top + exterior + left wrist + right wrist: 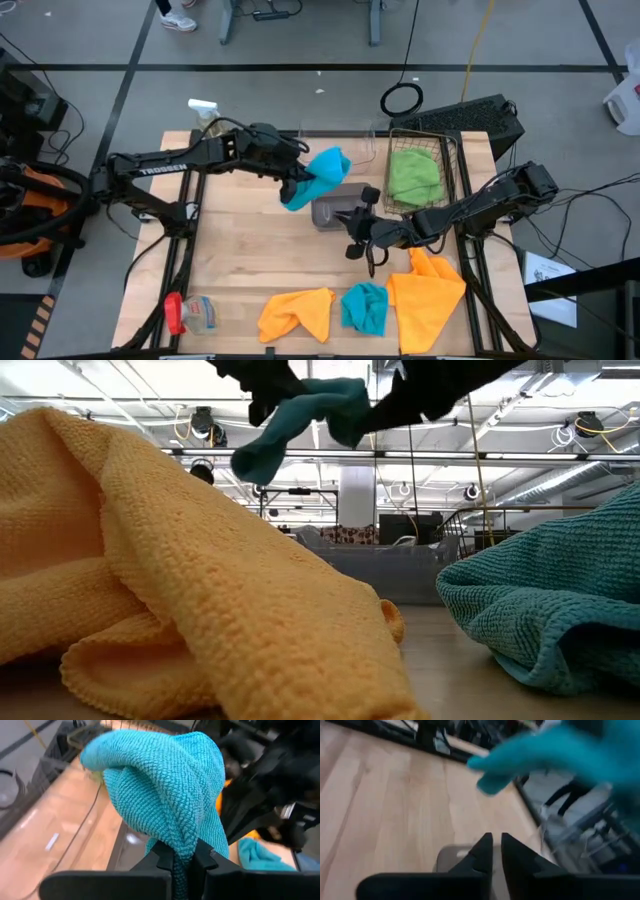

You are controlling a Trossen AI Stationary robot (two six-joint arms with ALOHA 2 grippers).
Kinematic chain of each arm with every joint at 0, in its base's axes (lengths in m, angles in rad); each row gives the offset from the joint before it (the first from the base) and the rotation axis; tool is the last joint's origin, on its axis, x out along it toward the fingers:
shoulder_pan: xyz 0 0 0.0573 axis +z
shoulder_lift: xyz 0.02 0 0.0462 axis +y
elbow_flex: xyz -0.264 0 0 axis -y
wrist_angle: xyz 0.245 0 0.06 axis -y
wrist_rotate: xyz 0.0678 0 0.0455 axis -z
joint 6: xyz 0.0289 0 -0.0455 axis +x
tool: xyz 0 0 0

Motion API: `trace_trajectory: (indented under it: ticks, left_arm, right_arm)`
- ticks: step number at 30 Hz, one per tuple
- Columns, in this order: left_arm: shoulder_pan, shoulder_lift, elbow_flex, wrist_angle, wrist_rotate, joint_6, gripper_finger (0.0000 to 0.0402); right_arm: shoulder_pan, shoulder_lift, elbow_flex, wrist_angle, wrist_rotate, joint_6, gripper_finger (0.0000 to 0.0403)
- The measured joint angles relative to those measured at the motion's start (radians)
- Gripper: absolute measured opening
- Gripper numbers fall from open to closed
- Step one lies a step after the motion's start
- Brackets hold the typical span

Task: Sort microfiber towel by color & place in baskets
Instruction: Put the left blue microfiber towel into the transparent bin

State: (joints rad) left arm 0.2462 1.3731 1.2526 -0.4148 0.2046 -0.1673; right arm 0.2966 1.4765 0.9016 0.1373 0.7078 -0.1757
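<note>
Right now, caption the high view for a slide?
Left gripper holds a turquoise towel above the grey tub; right gripper moves nearby.

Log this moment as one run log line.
left pincer: shut on turquoise towel, lifted over grey tub | right pincer: shut, empty, beside tub | wire basket: green towel inside

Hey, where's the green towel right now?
In the high view, the green towel lies inside the wire-mesh basket at the table's back right, right of the turquoise towel held up by the left gripper.
</note>
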Motion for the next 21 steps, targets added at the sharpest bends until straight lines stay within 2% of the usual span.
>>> trace_trajectory:
  ticks: [7, 14, 18, 21]
  left_arm:
    - [-0.018, 0.0, 0.0, -0.096, -0.001, -0.007, 0.0019]
    - [-0.075, 0.0, 0.0, -0.131, 0.004, -0.001, 0.0018]
    - [-0.102, 0.0, 0.0, -0.106, 0.004, 0.001, 0.0018]
    - [-0.113, 0.0, 0.0, -0.092, 0.004, 0.019, 0.0018]
  right_arm:
    - [0.0, 0.0, 0.0, 0.196, 0.049, -0.243, 0.0118]
    - [-0.018, -0.001, 0.001, 0.365, 0.076, -0.258, 0.0249]
    - [-0.055, 0.023, 0.001, 0.334, 0.015, -0.176, 0.0322]
    - [-0.067, 0.045, 0.001, 0.329, -0.104, -0.119, 0.0357]
